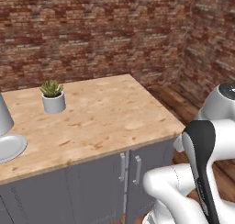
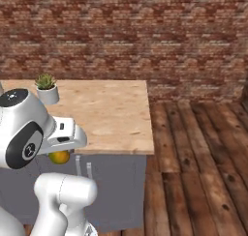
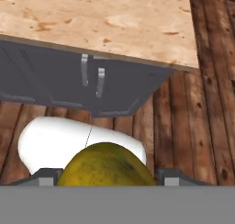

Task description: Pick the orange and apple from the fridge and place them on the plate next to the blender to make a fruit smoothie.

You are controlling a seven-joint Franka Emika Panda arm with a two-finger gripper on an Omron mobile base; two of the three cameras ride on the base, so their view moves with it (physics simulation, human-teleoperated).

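Below the wooden counter's [image 2: 111,114] front edge, beside its grey cabinet doors [image 3: 69,81], my gripper [image 3: 106,179] holds the orange [image 3: 106,168] between part-open fingers, I judge for carrying toward the plate [image 1: 9,147] at the counter's far end.

i see a red brick wall [image 2: 145,32] behind a light wood counter [image 1: 101,113]. grey cupboard doors [image 3: 55,81] sit under it. the floor [image 2: 203,162] is dark wood planks.
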